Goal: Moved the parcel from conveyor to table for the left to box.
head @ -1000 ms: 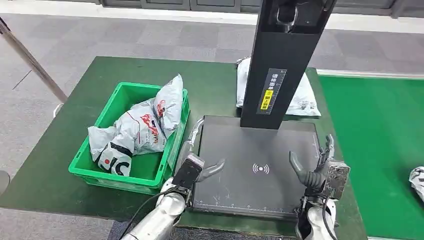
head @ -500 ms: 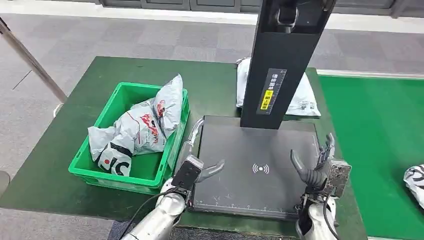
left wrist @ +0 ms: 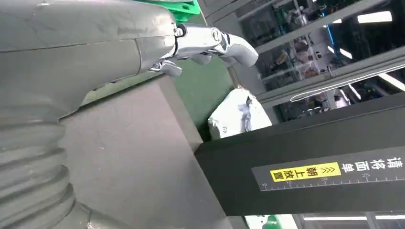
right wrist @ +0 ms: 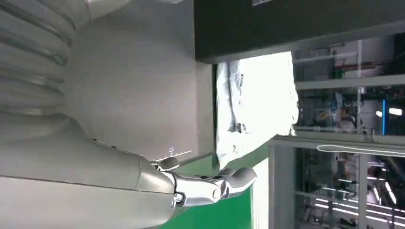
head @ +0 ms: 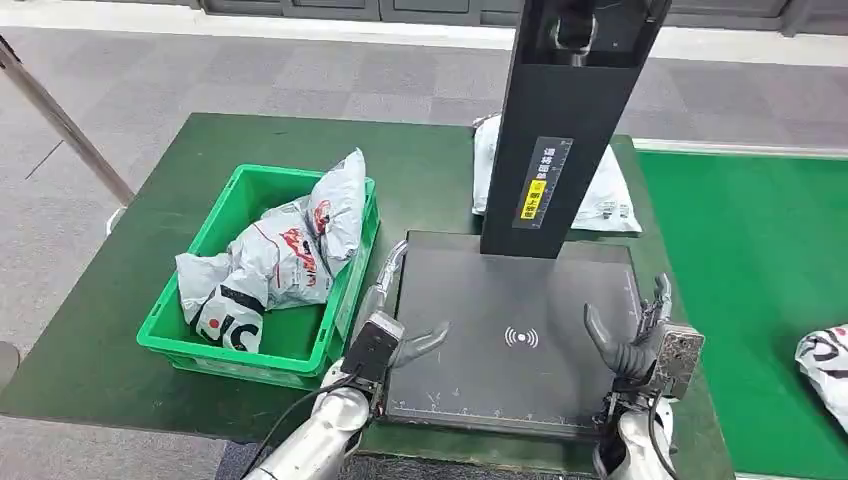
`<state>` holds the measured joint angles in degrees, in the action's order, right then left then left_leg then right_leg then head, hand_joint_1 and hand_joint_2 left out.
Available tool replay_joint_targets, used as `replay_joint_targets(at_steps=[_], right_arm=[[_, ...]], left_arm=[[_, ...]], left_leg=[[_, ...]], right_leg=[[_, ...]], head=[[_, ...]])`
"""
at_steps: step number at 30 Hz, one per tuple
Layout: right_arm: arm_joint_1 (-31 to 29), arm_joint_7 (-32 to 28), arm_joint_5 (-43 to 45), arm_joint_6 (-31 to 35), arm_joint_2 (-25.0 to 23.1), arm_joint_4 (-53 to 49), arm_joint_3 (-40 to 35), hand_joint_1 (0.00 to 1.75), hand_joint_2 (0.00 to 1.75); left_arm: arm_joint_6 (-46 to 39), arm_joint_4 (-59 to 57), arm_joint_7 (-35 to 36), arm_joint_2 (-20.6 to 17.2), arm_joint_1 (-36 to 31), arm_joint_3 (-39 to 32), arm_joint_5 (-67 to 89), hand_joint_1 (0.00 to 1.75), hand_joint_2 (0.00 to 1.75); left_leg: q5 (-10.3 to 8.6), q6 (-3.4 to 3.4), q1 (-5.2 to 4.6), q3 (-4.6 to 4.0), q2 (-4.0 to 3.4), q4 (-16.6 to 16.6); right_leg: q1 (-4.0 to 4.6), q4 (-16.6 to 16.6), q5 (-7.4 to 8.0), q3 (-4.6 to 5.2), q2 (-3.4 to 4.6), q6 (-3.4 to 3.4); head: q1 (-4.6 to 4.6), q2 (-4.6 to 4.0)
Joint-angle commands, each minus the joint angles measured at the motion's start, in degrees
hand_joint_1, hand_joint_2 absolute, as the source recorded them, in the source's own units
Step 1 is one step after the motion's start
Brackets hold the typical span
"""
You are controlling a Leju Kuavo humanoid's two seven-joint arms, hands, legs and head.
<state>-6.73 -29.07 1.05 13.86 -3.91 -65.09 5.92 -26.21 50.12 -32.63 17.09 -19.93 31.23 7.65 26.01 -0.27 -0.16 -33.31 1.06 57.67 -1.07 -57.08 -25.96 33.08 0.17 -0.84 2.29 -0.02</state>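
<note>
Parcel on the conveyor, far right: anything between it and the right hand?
Nothing visible. The parcel lies on the green conveyor, partly cut by the frame edge. The right hand hovers open over the scanner plate's right edge, with bare belt between them.

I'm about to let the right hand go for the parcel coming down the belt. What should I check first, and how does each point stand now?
1. Right hand holds nothing, fingers apart: ok.
2. Left hand holds nothing, fingers apart: ok.
3. White-and-black plastic parcel in view on the green conveyor belt: ok, though cut off by the picture's edge.
4. Black flat scanner plate bare for setting down: ok.
5. Room in the green plastic crate: cannot tell; it already holds grey mailer bags.
6. Parcel within reach: cannot tell.
</note>
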Motion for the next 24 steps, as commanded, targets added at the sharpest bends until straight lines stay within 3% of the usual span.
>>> replay_joint_targets(at_steps=[1, 11, 17, 24], right_arm=[[-3.47, 0.36, -0.70, 1.98, 1.93, 6.54, 2.14, 0.00, 1.75], [-5.48, 1.73, -3.25, 3.62, 5.28, 11.07, 6.37, 0.00, 1.75], [-7.41, 5.13, -10.98, 10.68, 8.68, 16.64, 8.95, 0.00, 1.75], [-13.24, 9.55, -24.02, 21.35, 16.08, 34.74, 10.72, 0.00, 1.75]], left_arm=[[-0.69, -1.91, 0.50, -1.87, -0.80, -0.19, -1.96, 0.00, 1.75], [-1.07, -0.11, 0.63, -2.16, 0.58, -0.06, -2.41, 0.00, 1.75], [-1.43, 0.92, 1.02, -2.23, 1.35, 0.16, -2.35, 0.00, 1.75], [-1.94, 1.13, 0.41, -2.53, 1.39, 0.20, -2.98, 0.00, 1.75]], left_leg=[[0.01, -0.03, 0.01, 0.10, -0.14, -0.07], [-0.02, -0.04, 0.05, 0.14, -0.11, -0.13], [0.00, -0.03, 0.02, 0.12, -0.11, -0.08], [-0.01, 0.00, 0.03, 0.14, -0.09, -0.11]], right_leg=[[0.02, 0.08, 0.03, -0.08, 0.07, 0.04], [0.06, 0.20, 0.07, -0.17, 0.00, 0.07], [0.03, 0.13, 0.05, -0.13, 0.03, 0.04], [0.04, 0.21, 0.08, -0.19, -0.01, 0.02]], head=[[0.00, 0.00], [0.00, 0.00], [0.00, 0.00], [0.02, 0.00]])
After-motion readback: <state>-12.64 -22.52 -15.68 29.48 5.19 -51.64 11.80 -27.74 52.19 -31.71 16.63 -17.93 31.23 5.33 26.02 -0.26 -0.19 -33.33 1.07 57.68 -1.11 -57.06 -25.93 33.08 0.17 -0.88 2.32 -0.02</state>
